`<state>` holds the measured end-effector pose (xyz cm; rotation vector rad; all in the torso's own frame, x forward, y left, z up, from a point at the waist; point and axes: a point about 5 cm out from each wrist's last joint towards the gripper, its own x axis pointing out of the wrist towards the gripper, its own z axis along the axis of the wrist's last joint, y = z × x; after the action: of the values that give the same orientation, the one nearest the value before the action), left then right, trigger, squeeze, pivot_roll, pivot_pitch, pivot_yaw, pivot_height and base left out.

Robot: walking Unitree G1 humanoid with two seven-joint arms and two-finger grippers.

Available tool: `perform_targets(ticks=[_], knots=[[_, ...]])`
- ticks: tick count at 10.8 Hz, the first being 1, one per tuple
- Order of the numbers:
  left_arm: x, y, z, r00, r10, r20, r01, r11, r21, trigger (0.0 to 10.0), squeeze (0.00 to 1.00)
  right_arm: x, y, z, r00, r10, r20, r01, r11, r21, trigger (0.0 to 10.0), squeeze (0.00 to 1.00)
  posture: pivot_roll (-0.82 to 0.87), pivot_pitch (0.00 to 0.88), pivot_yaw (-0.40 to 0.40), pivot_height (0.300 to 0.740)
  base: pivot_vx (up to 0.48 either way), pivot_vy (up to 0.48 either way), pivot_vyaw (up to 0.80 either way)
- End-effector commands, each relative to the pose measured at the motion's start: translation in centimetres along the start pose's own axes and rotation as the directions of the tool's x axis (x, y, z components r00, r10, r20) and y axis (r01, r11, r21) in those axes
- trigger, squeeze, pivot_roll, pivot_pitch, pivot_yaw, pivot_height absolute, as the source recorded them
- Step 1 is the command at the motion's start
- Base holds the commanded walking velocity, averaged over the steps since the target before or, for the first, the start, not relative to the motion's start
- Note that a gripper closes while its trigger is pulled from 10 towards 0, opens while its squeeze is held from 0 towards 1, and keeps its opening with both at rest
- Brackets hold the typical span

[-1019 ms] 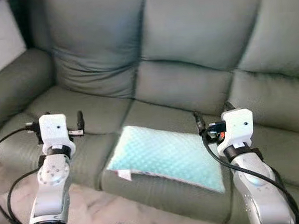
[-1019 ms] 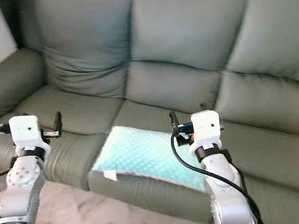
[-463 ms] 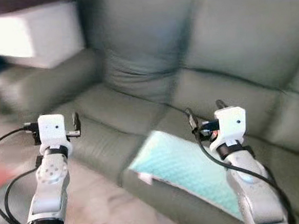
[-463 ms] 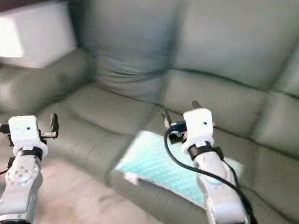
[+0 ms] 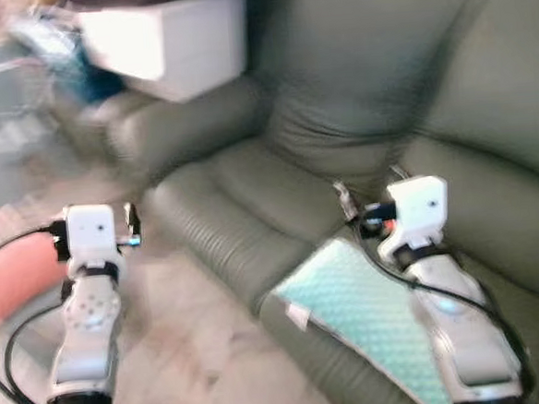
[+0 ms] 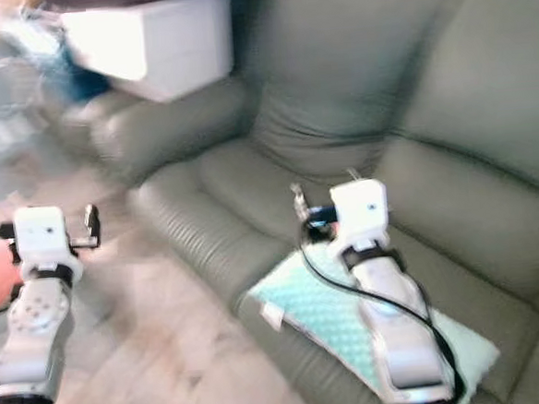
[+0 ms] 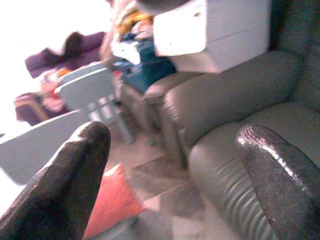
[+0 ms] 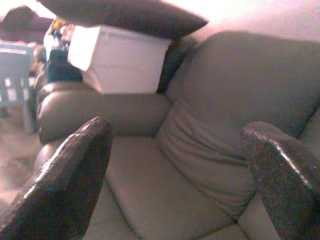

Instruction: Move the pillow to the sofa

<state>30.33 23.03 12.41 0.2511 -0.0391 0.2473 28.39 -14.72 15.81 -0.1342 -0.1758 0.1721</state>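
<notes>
- Pale mint-green dimpled rectangular pillow (image 5: 374, 310) lies on the front edge of the grey-green leather sofa (image 5: 251, 203), one corner overhanging.
- Left gripper (image 7: 172, 165) and right gripper (image 8: 175, 165): fingers spread apart, grasping nothing.
- Risk: the overhanging corner could let the pillow slide to the floor if the right arm (image 5: 448, 310) beside it brushes it.
- Hard to read: head views are motion-blurred; far end of pillow cut off by the right arm; pink cushion (image 7: 112, 202) on a grey chair only partly visible.

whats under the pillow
The pillow lies on the sofa seat cushion, near its front edge. The right arm covers part of the pillow, and the seat beneath it is hidden.
</notes>
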Motion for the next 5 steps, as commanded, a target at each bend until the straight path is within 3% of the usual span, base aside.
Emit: perform_targets(ticks=[1,4,5], knots=[[0.0,0.2,0.1,1.0,0.008,-0.005,-0.008,1.0,0.015,10.0,0.0,0.2,0.2,0.4,1.0,0.006,0.022,-0.006,1.0,0.011,10.0,0.0,-0.11,0.1,-0.005,0.74,0.0,0.0,0.8],[-0.3,-0.6,-0.5,1.0,-0.005,-0.023,0.006,1.0,0.015,10.0,0.0,-0.1,0.3,0.2,1.0,0.012,0.015,-0.013,1.0,0.021,10.0,0.0,-0.12,0.105,-0.009,0.74,0.0,0.0,0.8],[-0.4,-0.8,-0.5,1.0,-0.015,-0.026,0.015,1.0,0.013,10.0,0.0,-0.2,0.2,0.1,1.0,0.007,0.011,-0.007,1.0,0.028,10.0,0.0,-0.12,0.106,-0.012,0.74,0.0,0.0,0.0]])
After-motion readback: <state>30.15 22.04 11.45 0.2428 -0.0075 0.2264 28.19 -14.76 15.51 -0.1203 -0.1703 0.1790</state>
